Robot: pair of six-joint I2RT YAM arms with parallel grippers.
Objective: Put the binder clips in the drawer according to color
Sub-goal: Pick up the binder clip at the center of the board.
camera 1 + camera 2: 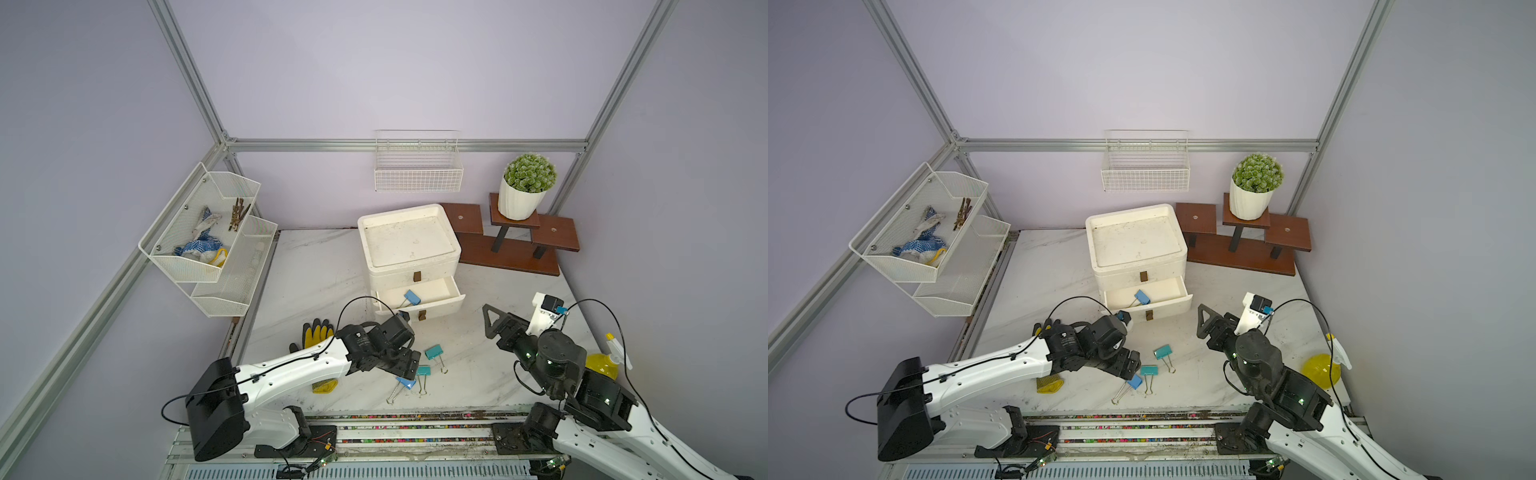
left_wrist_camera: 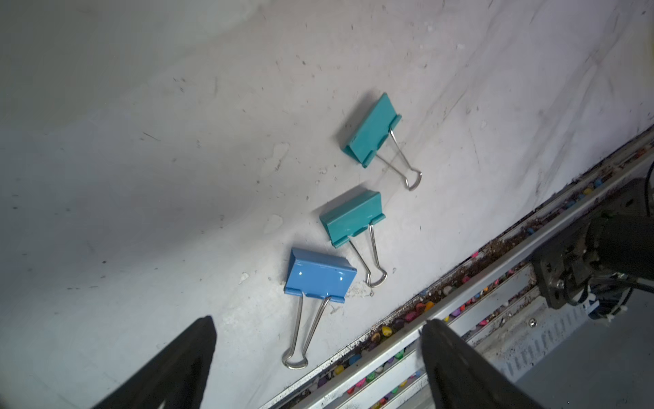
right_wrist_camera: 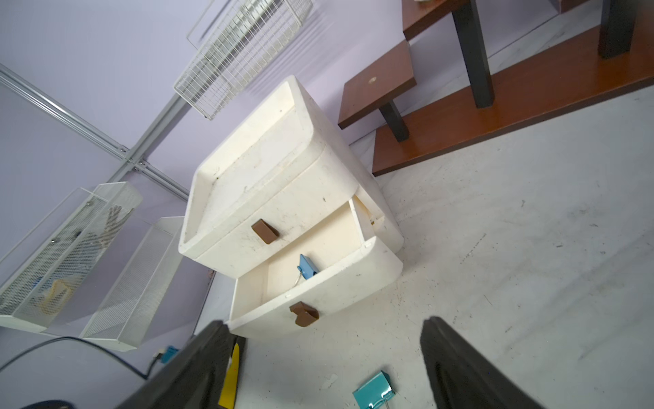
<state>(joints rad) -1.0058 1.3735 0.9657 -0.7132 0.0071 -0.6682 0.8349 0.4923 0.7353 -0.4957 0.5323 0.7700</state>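
While the left gripper [image 2: 318,320] and right gripper [image 3: 323,320] stand jaws apart, the blue binder clip [image 2: 320,274], lower centre, appears light, stiff, probably slick; its flat body suits gripping.

The left arm [image 1: 291,368] and right arm [image 1: 598,442] had white shells, black joints and black bases. A thin black cable [image 1: 361,298] looped over each. Green lights [image 1: 528,354] dotted the right arm's joints. The right gripper [image 1: 493,322] was black and triangular, behind it a white camera [image 1: 542,313] with a blue plug [image 1: 562,310].
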